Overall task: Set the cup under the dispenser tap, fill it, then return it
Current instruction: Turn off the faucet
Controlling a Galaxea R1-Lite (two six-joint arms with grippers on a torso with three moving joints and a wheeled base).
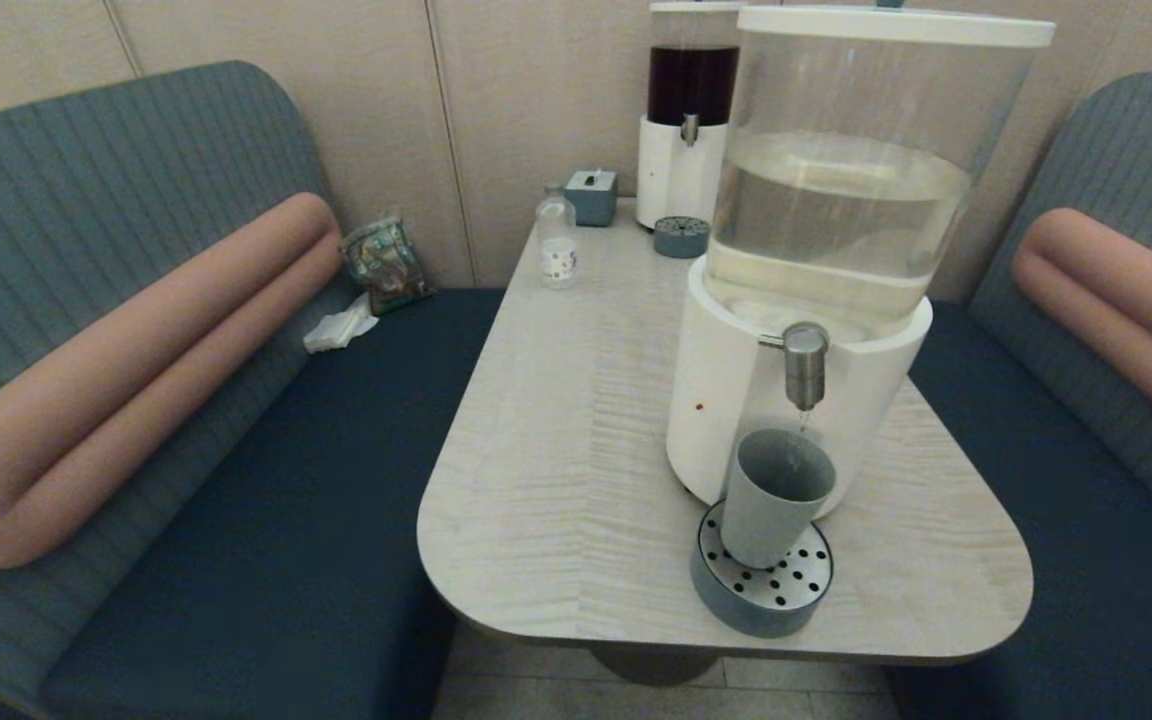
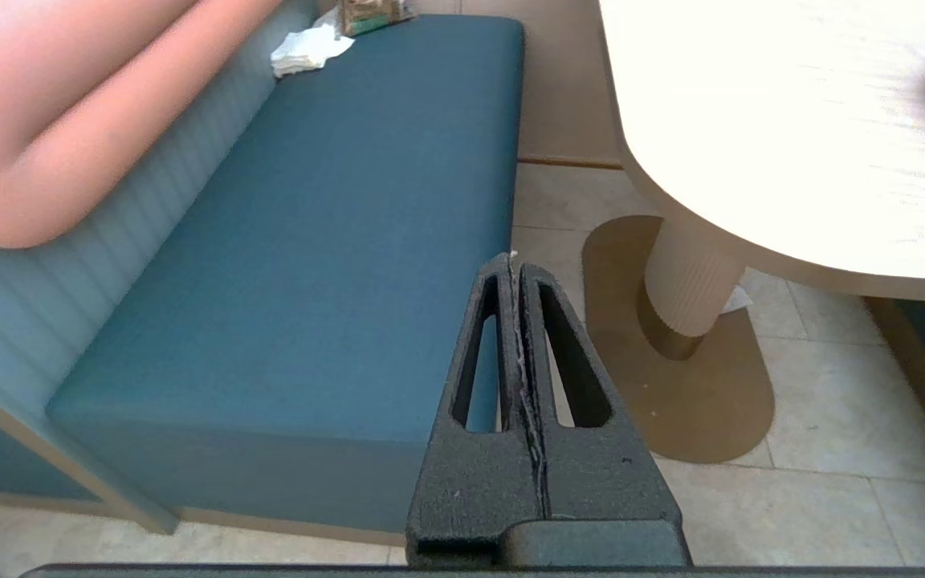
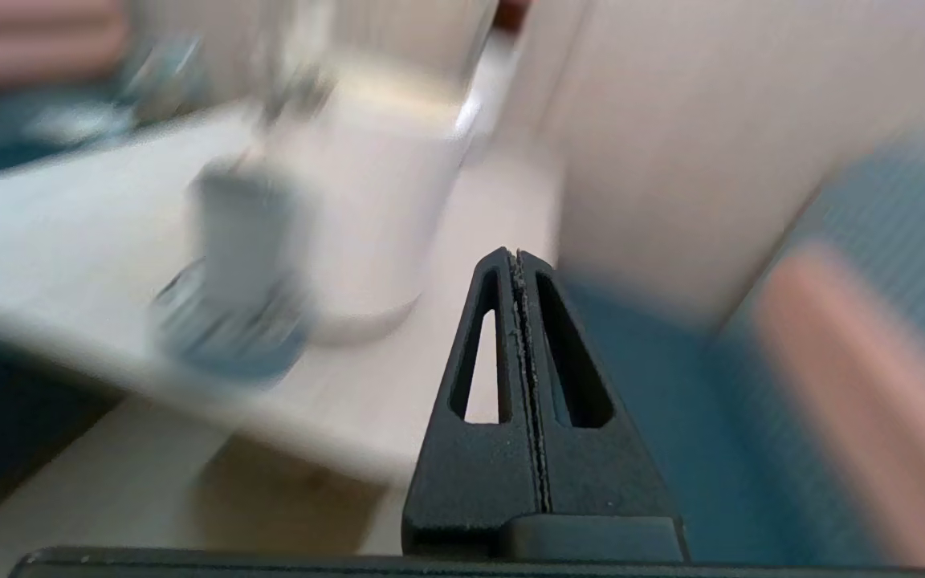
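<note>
The grey-green cup (image 1: 774, 495) stands upright on the round blue-grey tray (image 1: 796, 590) with its perforated metal top, directly below the brushed-steel dispenser tap (image 1: 804, 364) of the big clear-tank dispenser (image 1: 841, 200). A thin trickle shows under the tap. Neither arm appears in the head view. My right gripper (image 3: 518, 255) is shut and empty, low beside the table's near right edge, with the cup (image 3: 247, 233) blurred off to its side. My left gripper (image 2: 513, 261) is shut and empty, parked low over the floor by the left bench.
A small clear bottle (image 1: 557, 238), a grey tissue box (image 1: 591, 196) and a dark-liquid dispenser (image 1: 688, 110) with its own small tray (image 1: 681, 237) stand at the table's far end. Blue benches (image 1: 266, 500) flank the table (image 1: 556, 450). The table pedestal (image 2: 691, 281) rises well beyond my left gripper.
</note>
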